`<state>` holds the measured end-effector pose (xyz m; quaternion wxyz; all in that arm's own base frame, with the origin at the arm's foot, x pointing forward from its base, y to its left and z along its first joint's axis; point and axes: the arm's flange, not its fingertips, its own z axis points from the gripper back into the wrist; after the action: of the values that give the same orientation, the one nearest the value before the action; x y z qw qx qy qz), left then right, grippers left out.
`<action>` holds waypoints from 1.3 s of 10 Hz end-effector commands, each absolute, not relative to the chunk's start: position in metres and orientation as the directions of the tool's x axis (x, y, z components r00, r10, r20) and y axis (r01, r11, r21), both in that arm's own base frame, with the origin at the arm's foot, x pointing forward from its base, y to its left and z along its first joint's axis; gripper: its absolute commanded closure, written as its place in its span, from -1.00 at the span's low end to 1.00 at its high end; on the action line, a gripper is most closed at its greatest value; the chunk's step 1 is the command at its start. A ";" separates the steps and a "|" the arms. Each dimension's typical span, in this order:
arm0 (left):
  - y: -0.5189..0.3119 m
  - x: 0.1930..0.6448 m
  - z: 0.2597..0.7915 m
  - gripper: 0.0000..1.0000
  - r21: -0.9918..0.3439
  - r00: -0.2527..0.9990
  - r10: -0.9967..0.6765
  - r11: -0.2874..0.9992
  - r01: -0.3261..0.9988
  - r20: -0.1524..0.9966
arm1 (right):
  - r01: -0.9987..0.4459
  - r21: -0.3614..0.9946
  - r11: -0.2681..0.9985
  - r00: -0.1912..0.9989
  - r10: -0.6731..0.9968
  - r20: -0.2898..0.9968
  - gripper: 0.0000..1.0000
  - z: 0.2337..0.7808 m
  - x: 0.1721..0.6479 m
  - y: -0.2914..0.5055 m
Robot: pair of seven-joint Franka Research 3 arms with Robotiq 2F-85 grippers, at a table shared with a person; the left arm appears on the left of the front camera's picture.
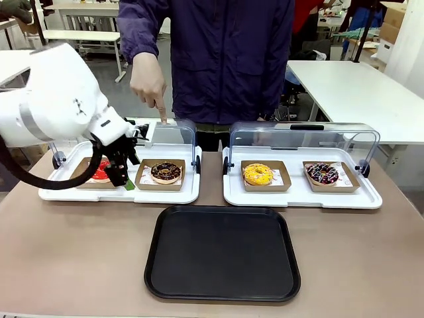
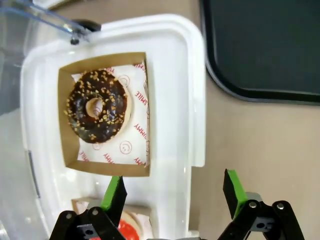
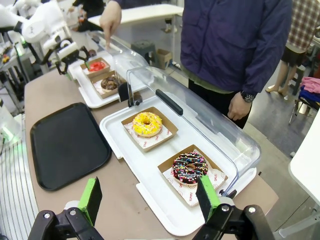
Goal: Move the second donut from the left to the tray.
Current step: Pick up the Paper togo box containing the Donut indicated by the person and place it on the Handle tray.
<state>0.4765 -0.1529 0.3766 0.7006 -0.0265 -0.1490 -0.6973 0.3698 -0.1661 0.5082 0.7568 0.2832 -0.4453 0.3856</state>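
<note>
Up close, left wrist view shows tan-sprinkled chocolate donut (image 2: 96, 106)

A lab-like workroom: plain white tables (image 1: 351, 86), cardboard boxes (image 1: 395, 16), bare grey floor (image 1: 106, 69).

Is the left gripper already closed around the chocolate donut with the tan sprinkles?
No, the left gripper stands open, and the chocolate donut lies apart from it in its cardboard square.
</note>
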 end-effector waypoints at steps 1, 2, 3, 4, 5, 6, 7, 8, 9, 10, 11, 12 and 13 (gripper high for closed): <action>-0.155 0.496 0.378 -1.00 0.116 0.052 -0.964 0.085 0.990 0.262 | -0.843 0.063 0.535 0.272 0.322 0.907 -1.00 0.510 0.374 -0.167; -0.150 0.503 0.380 -1.00 0.106 0.061 -0.954 0.095 0.990 0.293 | -0.843 0.063 0.535 0.272 0.322 0.907 -1.00 0.510 0.374 -0.167; -0.154 0.486 0.367 -1.00 0.148 0.016 -0.968 0.054 0.987 0.249 | -0.843 0.063 0.535 0.272 0.322 0.907 -1.00 0.510 0.374 -0.167; -0.154 0.486 0.367 -1.00 0.148 0.016 -0.968 0.054 0.987 0.249 | -0.843 0.063 0.535 0.272 0.322 0.907 -1.00 0.510 0.374 -0.167; -0.154 0.486 0.367 -1.00 0.148 0.016 -0.968 0.054 0.987 0.249 | -0.843 0.063 0.535 0.272 0.322 0.907 -1.00 0.510 0.374 -0.167; -0.154 0.486 0.367 -1.00 0.148 0.016 -0.968 0.054 0.987 0.249 | -0.843 0.063 0.535 0.272 0.322 0.907 -1.00 0.510 0.374 -0.167; -0.154 0.486 0.367 -1.00 0.148 0.016 -0.968 0.054 0.987 0.249 | -0.843 0.063 0.535 0.272 0.322 0.907 -1.00 0.510 0.374 -0.167; -0.156 0.492 0.366 -1.00 0.133 0.026 -0.966 0.062 0.989 0.257 | -0.843 0.063 0.535 0.272 0.322 0.907 -1.00 0.510 0.374 -0.167; -0.159 0.490 0.365 -1.00 0.170 -0.009 -0.972 0.032 0.985 0.236 | -0.843 0.063 0.535 0.272 0.322 0.907 -1.00 0.510 0.374 -0.167; -0.164 0.493 0.359 -1.00 0.178 -0.025 -0.980 0.012 0.984 0.199 | -0.843 0.063 0.535 0.272 0.322 0.907 -1.00 0.510 0.374 -0.167; -0.166 0.497 0.355 -1.00 0.181 -0.025 -0.985 0.006 0.983 0.170 | -0.843 0.063 0.535 0.272 0.322 0.907 -1.00 0.510 0.374 -0.167; -0.166 0.502 0.352 -1.00 0.185 -0.013 -0.989 0.015 0.983 0.146 | -0.843 0.063 0.535 0.272 0.322 0.907 -1.00 0.510 0.374 -0.167; -0.167 0.508 0.347 -1.00 0.195 -0.010 -0.991 0.016 0.981 0.131 | -0.843 0.063 0.535 0.272 0.322 0.907 -1.00 0.510 0.374 -0.167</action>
<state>0.4994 -0.1627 0.3497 0.6950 0.0025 -0.1207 -0.7088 0.3698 -0.1663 0.5083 0.7567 0.2835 -0.4452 0.3858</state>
